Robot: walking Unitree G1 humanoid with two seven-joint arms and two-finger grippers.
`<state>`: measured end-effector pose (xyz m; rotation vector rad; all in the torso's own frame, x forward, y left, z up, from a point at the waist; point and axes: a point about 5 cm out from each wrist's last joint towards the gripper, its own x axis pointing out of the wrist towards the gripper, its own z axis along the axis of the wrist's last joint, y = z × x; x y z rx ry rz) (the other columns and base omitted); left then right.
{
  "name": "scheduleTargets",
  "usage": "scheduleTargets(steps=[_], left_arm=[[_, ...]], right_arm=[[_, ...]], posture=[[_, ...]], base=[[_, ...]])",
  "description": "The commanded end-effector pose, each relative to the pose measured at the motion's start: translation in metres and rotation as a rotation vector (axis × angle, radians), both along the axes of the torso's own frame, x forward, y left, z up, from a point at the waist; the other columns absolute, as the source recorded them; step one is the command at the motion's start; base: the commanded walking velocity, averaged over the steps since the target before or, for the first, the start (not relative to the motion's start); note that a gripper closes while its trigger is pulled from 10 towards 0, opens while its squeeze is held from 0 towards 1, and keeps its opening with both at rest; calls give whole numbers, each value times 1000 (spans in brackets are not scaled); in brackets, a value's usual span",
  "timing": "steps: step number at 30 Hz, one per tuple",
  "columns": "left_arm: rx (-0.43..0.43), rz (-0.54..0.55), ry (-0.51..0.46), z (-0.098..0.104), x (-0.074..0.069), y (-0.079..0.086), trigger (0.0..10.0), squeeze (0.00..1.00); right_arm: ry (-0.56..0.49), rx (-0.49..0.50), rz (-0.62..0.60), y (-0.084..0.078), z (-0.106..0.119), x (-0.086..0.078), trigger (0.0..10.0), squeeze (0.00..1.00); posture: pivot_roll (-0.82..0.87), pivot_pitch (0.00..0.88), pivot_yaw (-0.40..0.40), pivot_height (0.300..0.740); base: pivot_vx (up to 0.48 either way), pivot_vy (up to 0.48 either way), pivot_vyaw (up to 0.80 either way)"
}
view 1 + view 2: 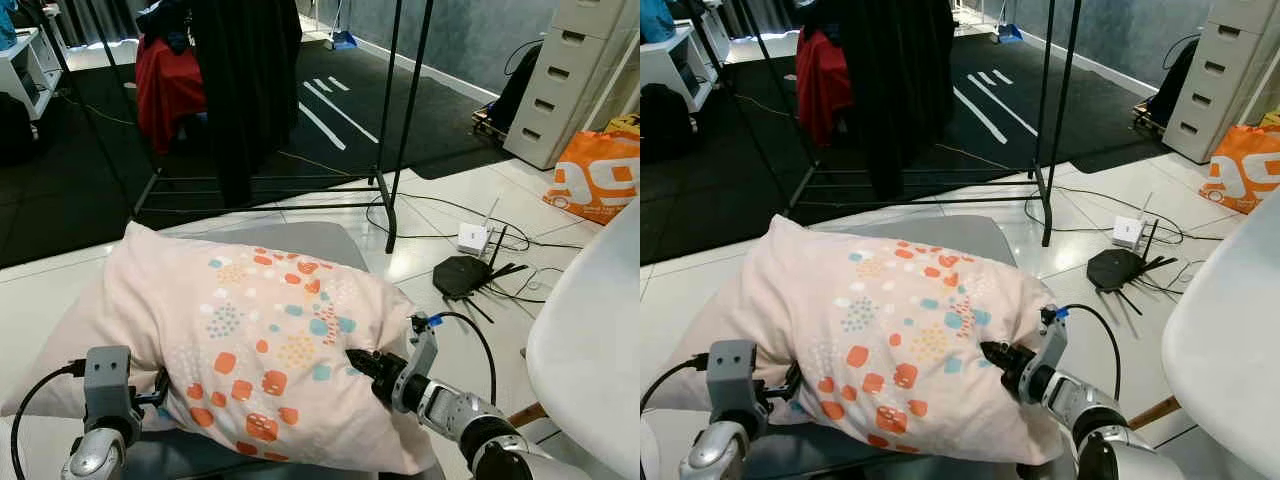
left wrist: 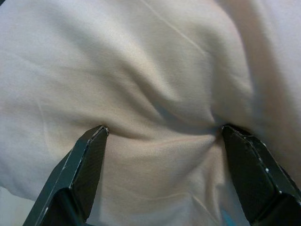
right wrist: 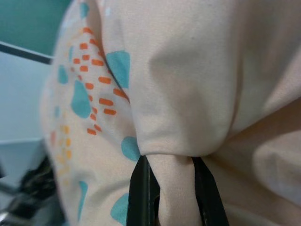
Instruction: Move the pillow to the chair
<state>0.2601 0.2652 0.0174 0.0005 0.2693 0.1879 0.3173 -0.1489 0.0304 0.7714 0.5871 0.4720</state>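
Lying across a grey seat (image 1: 320,240), the pillow (image 1: 240,340) took most of the near scene. It was pale pink, with orange, teal and yellow spots on its upper face, and its far part rested on the seat while its near part was held between the two arms.

A white chair (image 1: 590,350) stood at the robot's right, just beside the pillow but not touching it. Behind the seat was a black clothes rack (image 1: 395,120) on a dark carpet (image 1: 330,110), with a black garment (image 1: 245,80) and a red one (image 1: 168,80) hanging from it. A white drawer unit (image 1: 560,80) stood far right near the wall, and an orange bag (image 1: 597,175) lay on the tiles next to it. Between the rack and the chair, on the floor, lay a black router (image 1: 465,275) with cables and a small white box (image 1: 472,238).

The left gripper (image 2: 162,134) was at the near left edge of the pillow. Its fingers (image 2: 87,160) were spread wide and pushed into the plain fabric, which bulged between them; they pressed it but did not close on it.

The right gripper (image 3: 171,188) was at the pillow's right side, near the printed spots. Its two fingers (image 3: 141,193) were drawn close together and pinched a fold of the cover between them.
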Motion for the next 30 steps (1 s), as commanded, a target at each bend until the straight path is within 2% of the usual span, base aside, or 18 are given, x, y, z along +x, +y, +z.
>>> scheduleTargets(steps=[1, 6, 7, 8, 10, 11, 13, 15, 17, 20, 26, 30], left_arm=[[3, -3, 12, -1, -2, 2, 10000, 0], [-2, -1, 10, -1, -1, 0, 10000, 0], [-6, -1, 9, 0, 1, -1, 10000, 0], [-6, -1, 9, 0, 1, -1, 10000, 0], [-12, -2, 6, 0, 3, -4, 10000, 0], [-12, -2, 6, 0, 3, -4, 10000, 0], [-16, 17, -19, 6, 9, -1, 10000, 0], [-17, 25, -27, 9, 10, 0, 10000, 0], [-19, 53, -51, 15, 13, 6, 10000, 0], [-27, 170, -111, 30, 17, 27, 10000, 0], [-21, 229, -130, 35, 15, 37, 10000, 0], [-51, 258, -140, 34, 11, 43, 10000, 0]], right_arm=[[13, -44, -10, 3, -3, 0, 0, 0], [-37, -55, -43, -4, 5, 7, 0, 0], [-91, -44, -70, -10, 16, 15, 0, 0], [-91, -44, -70, -10, 16, 15, 0, 0], [-155, -28, -107, -17, 31, 25, 0, 0], [-155, -28, -107, -17, 31, 25, 0, 0], [-233, -30, -116, -22, 50, 36, 0, 0], [-257, -33, -117, -24, 55, 39, 0, 0], [-289, -32, -129, -26, 63, 44, 0, 0], [-326, -42, -134, -30, 74, 49, 0, 0], [-346, -51, -151, -36, 80, 51, 0, 0], [-356, -56, -162, -38, 83, 53, 0, 0]], posture=[[43, 136, 10, 396], [30, 134, 6, 396], [24, 133, 6, 396], [24, 133, 6, 396], [17, 131, 4, 396], [17, 131, 4, 396], [6, 139, 3, 400], [2, 137, 2, 405], [-8, 138, 1, 413], [-14, 137, -4, 427], [-13, 136, -6, 445], [-15, 138, -8, 463]], base=[[0, 0, 0], [0, 0, 0], [0, 0, 0], [0, 0, 0], [0, 0, 0], [0, 0, 0], [0, 0, -256], [0, 0, 0], [0, 0, 0], [0, 0, 0], [0, 0, 0], [0, 0, 0]])
